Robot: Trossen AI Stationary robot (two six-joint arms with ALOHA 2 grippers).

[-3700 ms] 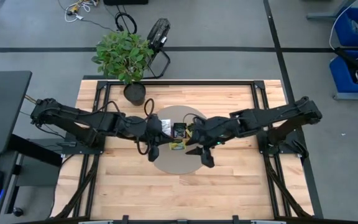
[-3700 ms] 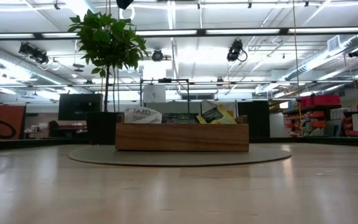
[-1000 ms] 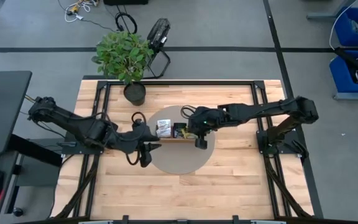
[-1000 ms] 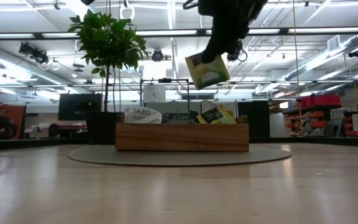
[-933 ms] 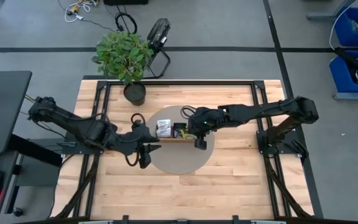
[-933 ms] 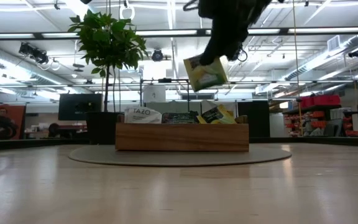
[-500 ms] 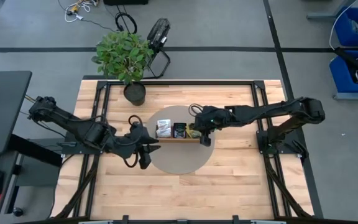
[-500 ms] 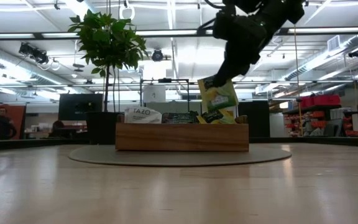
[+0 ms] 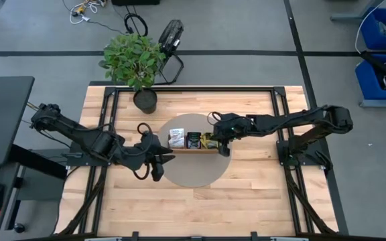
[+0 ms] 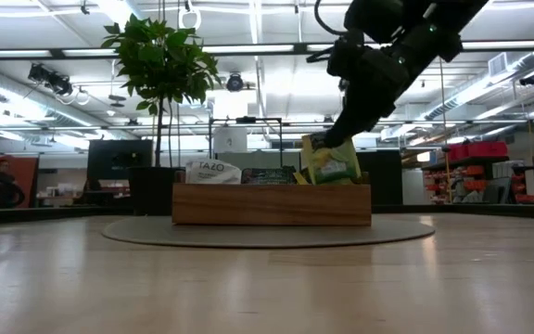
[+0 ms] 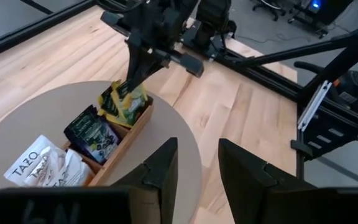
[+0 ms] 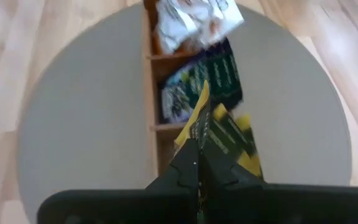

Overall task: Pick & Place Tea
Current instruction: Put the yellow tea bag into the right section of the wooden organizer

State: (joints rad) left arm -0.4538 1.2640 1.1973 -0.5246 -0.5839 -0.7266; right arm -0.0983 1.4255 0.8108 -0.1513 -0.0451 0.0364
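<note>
R gripper [image 10: 321, 142] pinches yellow-green tea [image 10: 333, 161] by top edge, hanging upright below it, over tray [image 10: 272, 204] end slot. L gripper [image 11: 197, 168] half-open, empty.

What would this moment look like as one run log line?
right gripper: shut on yellow-green tea packet, lowering into tray end compartment | left gripper: empty, waiting beside mat
</note>
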